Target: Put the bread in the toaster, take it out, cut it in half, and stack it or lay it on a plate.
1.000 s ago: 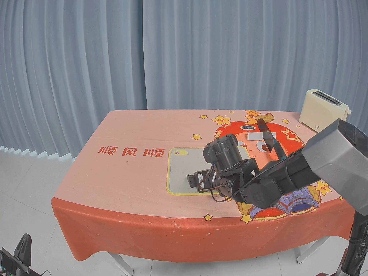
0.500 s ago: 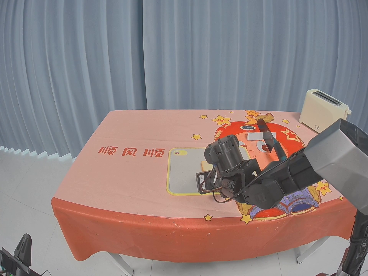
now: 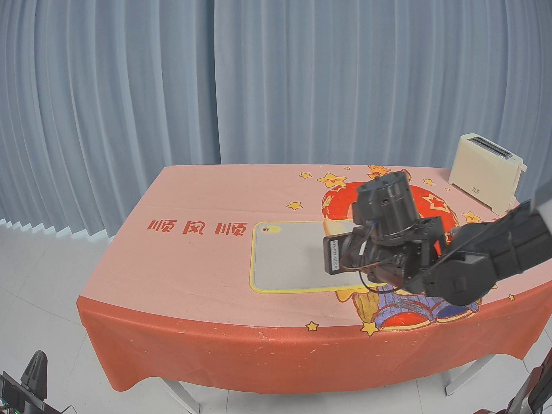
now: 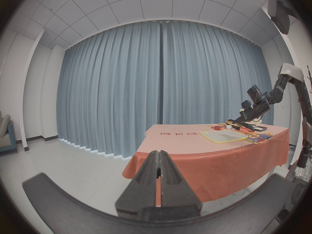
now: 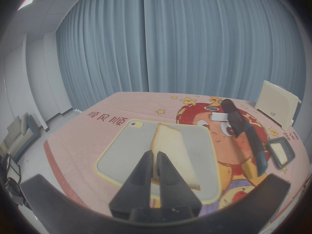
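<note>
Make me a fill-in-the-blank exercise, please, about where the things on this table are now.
1. The right gripper is shut on the bread slice, held above the cutting board with the ____ rim.
2. The toaster stands at the table's far ____ corner.
3. The knife lies ____ the cutting board and the toaster.
Missing words: yellow; right; between.

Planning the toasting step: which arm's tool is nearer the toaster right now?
Right. The right tool, shut on the bread, is over the table, left of the toaster; the left tool is off the table, beyond its left end.
</note>
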